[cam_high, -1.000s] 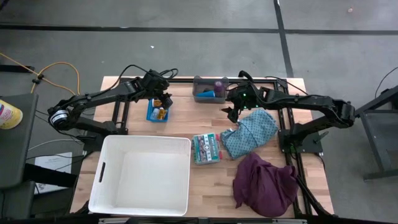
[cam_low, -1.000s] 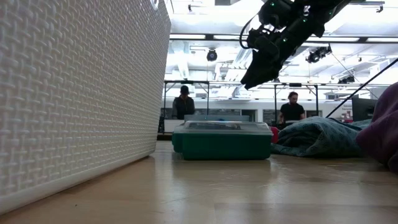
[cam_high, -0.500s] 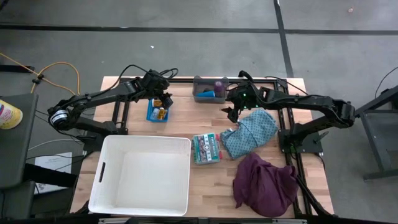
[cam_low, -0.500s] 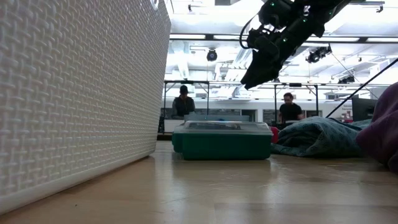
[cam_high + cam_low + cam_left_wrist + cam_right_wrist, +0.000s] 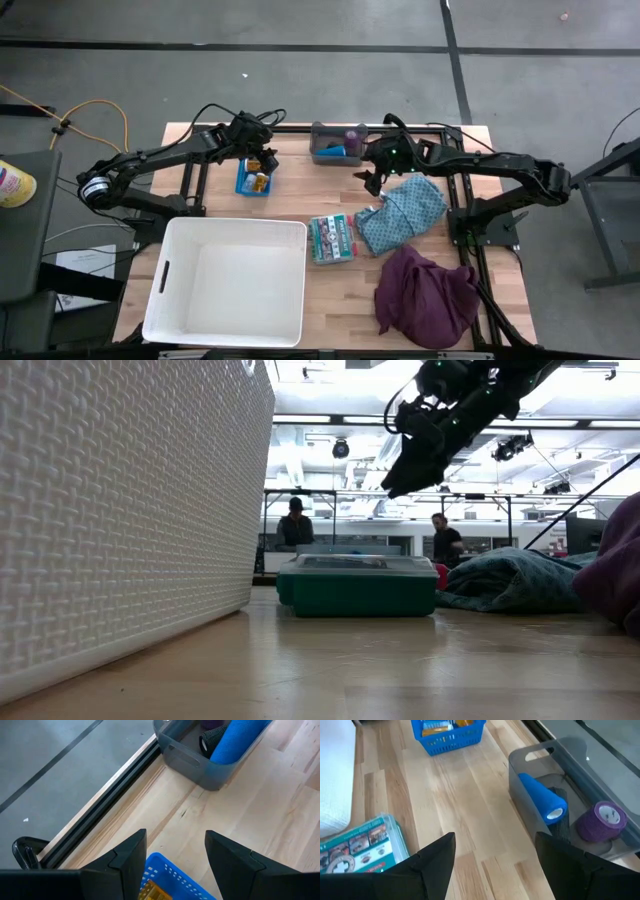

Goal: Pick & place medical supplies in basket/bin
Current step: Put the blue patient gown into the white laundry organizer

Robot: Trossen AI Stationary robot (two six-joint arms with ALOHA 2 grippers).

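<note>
Right gripper (image 5: 373, 180) hovering above the bench (image 5: 300, 205) with jaws spread wide and empty, just beside the gray tray (image 5: 540, 757), clearly the nearer arm to the blue roll (image 5: 541, 798), which lies just ahead of the jaws inside that tray. Roll on its side, long axis slanting across the tray, pale hollow core at the end nearer the purple roll (image 5: 602, 821); matte, bright blue wrap. Left gripper (image 5: 262, 160) over the blue basket (image 5: 255, 183), jaws parted, holding nothing.
</note>
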